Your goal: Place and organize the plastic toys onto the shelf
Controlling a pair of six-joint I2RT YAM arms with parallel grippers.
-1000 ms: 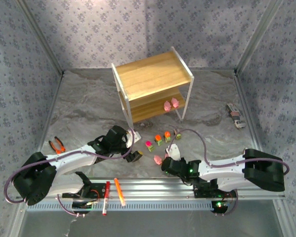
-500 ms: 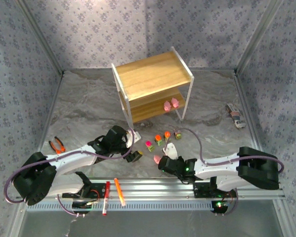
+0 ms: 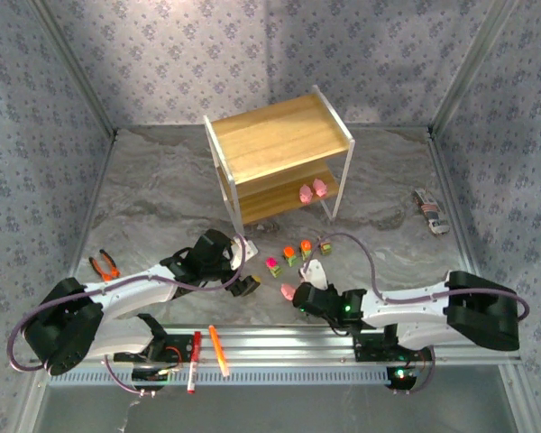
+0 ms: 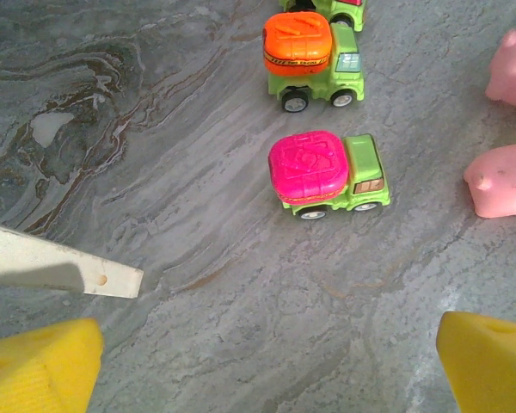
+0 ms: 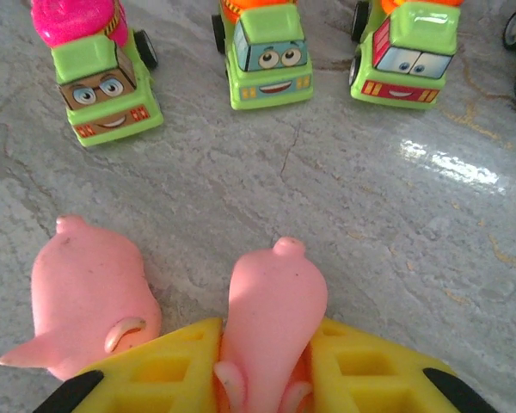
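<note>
Shelf (image 3: 279, 144) stands toward the counter's (image 3: 153, 198) far edge, with two pink figures (image 3: 312, 190) on its lower board. Green trucks (image 3: 290, 255) sit in a row between the shelf and the near edge. The right gripper (image 5: 271, 344), stretched low along the near edge, is clamped on a third pink figure (image 5: 273, 292). A fourth figure (image 5: 90, 301) lies just beside it. The left gripper (image 4: 267, 366) hovers low, pads apart, by the magenta-topped truck (image 4: 327, 176).

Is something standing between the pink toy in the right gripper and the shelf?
Yes. The green trucks stand in a row on the table, between the pink toy that the right gripper holds and the shelf. Carried low, the toy would probably hit them.
</note>
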